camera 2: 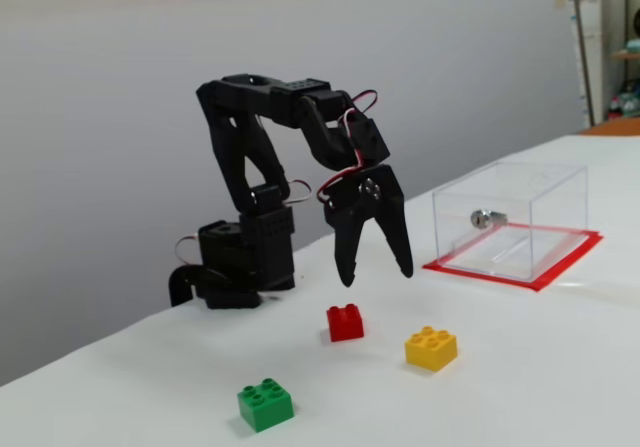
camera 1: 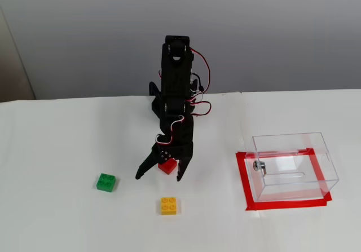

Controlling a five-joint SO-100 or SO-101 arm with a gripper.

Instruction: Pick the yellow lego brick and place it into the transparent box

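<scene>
Nearest us in a fixed view, the yellow lego brick sits on the worktop. Beyond it our end effector hovers with fingers spread, empty, above the red brick. At right stands the transparent box.

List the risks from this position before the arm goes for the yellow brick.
1. The open gripper hangs above the red brick, which lies between the arm and the yellow lego brick; descending here could knock or grab the wrong one.
2. The transparent box has tall thin walls; a low carry might hit its rim.
</scene>
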